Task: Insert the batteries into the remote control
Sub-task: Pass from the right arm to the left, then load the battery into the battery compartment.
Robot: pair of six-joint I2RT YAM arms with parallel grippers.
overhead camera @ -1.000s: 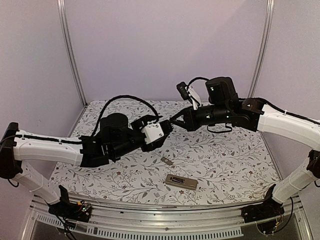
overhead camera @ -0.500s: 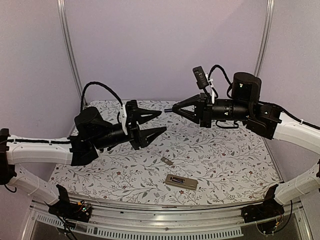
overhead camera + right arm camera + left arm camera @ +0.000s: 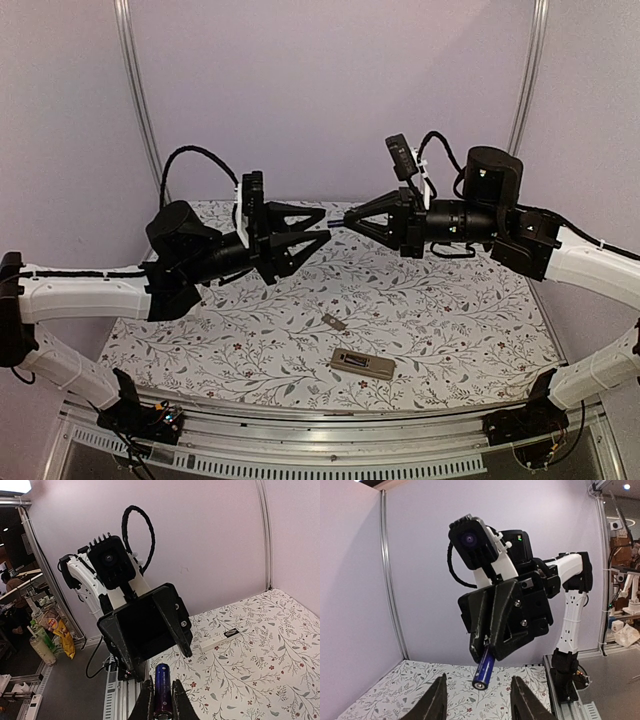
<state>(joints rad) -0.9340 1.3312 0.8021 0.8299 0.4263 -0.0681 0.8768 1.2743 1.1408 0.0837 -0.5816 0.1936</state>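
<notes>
Grips a dark blue battery point(image 3: 162, 690) in the right hand point(image 3: 347, 215), fingers clenched on its rear part so that the free end sticks out past the fingertips. Holds it high above the bench point(image 3: 450, 320), roughly level in the overhead view, pointing toward the left hand point(image 3: 322, 225). Sets the two hands nose to nose over the far middle of the flower-patterned surface.

Shows the left hand released, its two fingers spread apart, one above and one below the battery's line in the overhead view. Brings the battery's free end right to the mouth of that spread pair; cannot tell whether it touches either finger.

From the left wrist, looks at the right hand with the battery poking down and forward out of it, the metal-capped end above the gap between the left fingers point(image 3: 438, 700). From the right wrist, looks along the battery, pinched between the two right fingers point(image 3: 146, 702), toward the open left hand beyond it.

Has the remote control point(image 3: 363, 364) lying flat on the bench near the front edge, well apart from both hands, a dark patch on its upper face. Has a small grey piece point(image 3: 334, 321) on the bench just beyond the remote control, apart from it; too small to tell what it is.
</notes>
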